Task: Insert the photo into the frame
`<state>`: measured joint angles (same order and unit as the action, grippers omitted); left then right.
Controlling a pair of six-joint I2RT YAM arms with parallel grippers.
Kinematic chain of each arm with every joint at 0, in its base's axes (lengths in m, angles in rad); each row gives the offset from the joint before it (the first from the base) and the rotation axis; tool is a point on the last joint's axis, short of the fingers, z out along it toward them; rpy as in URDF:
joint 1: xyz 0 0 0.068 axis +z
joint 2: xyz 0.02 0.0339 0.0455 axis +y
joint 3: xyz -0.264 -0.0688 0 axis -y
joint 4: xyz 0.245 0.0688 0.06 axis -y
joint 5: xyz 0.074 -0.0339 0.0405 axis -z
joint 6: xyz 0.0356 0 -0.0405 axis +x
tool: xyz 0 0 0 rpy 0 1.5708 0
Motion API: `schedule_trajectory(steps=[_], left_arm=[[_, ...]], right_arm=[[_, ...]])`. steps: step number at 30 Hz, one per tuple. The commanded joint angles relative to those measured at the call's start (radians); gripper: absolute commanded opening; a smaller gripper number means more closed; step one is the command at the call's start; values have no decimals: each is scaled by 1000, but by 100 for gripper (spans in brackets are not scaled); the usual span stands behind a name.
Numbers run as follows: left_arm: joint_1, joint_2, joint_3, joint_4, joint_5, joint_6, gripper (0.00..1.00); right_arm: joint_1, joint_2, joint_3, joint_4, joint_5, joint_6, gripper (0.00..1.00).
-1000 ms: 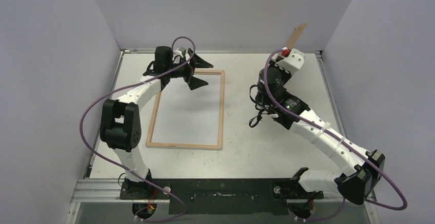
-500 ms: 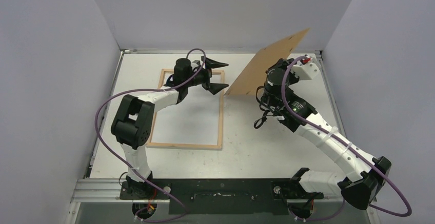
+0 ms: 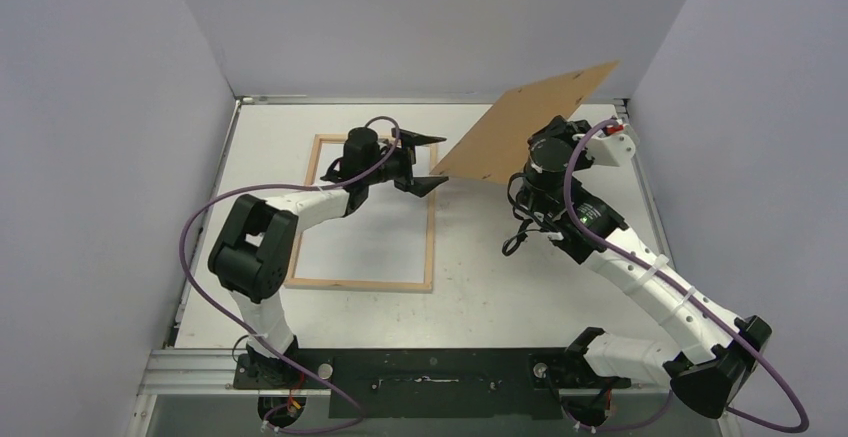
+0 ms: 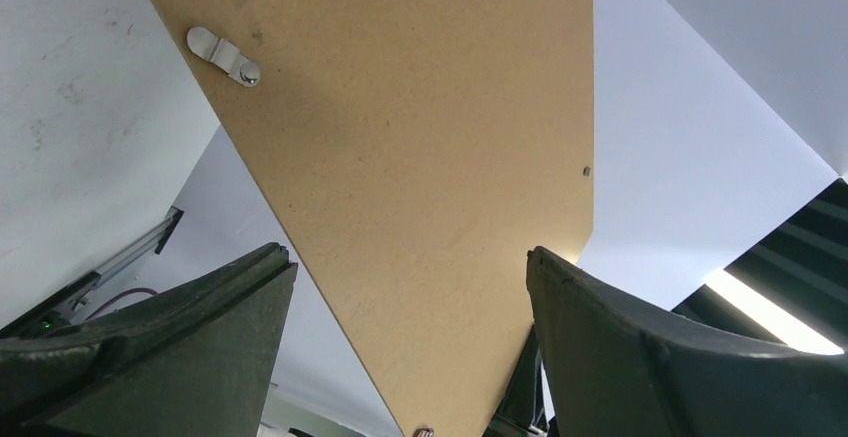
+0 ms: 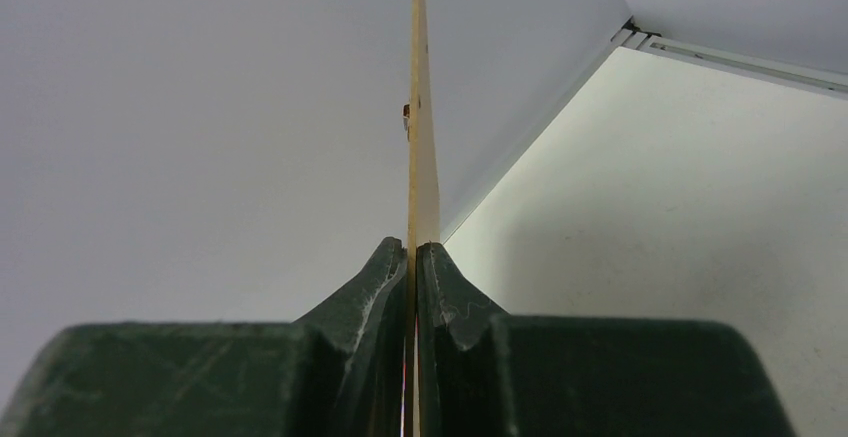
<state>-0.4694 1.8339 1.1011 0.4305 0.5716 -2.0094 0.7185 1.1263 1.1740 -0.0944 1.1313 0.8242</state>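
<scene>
The frame [image 3: 432, 237] lies flat on the table, wood side up, left of centre. The area inside it is white; I cannot tell whether the photo lies there, and no dark print shows in any view. My right gripper [image 3: 585, 117] is shut on the right edge of the brown backing board [image 3: 520, 122] and holds it tilted in the air; the wrist view shows the board edge-on [image 5: 420, 107] between the closed jaws [image 5: 413, 249]. My left gripper [image 3: 444, 159] is open at the board's lower left corner, and the board [image 4: 420, 157] fills the gap between its jaws [image 4: 410, 257].
A metal turn clip [image 4: 222, 55] sits on the board's face. Grey walls close in the table [image 3: 480, 257] on three sides. The frame's far right corner lies under the board and my left gripper.
My right arm has swung the board from edge-on to nearly flat. My left gripper has moved right from the frame's far edge to the board's corner.
</scene>
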Motion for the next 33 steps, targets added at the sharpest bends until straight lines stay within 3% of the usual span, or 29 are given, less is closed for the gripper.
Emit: schedule_trajectory(steps=[1, 18, 25, 29, 33], left_arm=[[4, -70, 12, -71, -28, 41, 84], [-69, -59, 11, -48, -53, -52, 79], [-84, 4, 97, -16, -107, -89, 57], [-97, 37, 169, -22, -96, -86, 57], [-115, 52, 177, -18, -92, -97, 63]], right_arm=[[-7, -16, 13, 97, 52, 33, 0], [-8, 0, 7, 62, 59, 115, 0], [-8, -16, 1, 2, 40, 222, 0], [-8, -27, -5, -21, 34, 253, 0], [-8, -30, -3, -32, 28, 269, 0]])
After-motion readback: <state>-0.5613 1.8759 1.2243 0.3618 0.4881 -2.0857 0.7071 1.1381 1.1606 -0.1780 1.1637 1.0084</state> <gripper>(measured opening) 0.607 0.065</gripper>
